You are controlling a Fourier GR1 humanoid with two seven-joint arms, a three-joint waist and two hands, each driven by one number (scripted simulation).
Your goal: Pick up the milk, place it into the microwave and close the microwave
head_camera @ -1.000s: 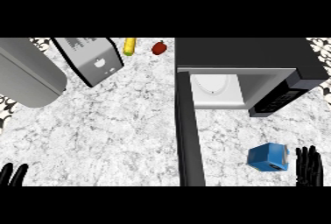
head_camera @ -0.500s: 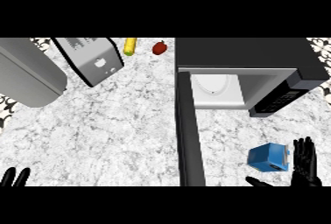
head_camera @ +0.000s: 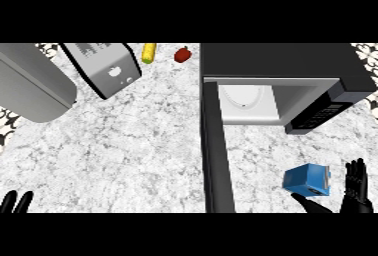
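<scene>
Down at five o'clock on the marble tabletop [head_camera: 133, 150] sits the blue milk carton [head_camera: 306, 180], just beside the right hand [head_camera: 356, 187], whose fingers stand straight and spread, thumb reaching along the carton's near side. At one o'clock the microwave [head_camera: 295, 65] stands with its door [head_camera: 216, 150] swung open. At seven o'clock, only the left hand's [head_camera: 16, 201] straight fingertips show.

marble counter [head_camera: 140, 150] under milk [head_camera: 306, 180], microwave [head_camera: 284, 85]
</scene>
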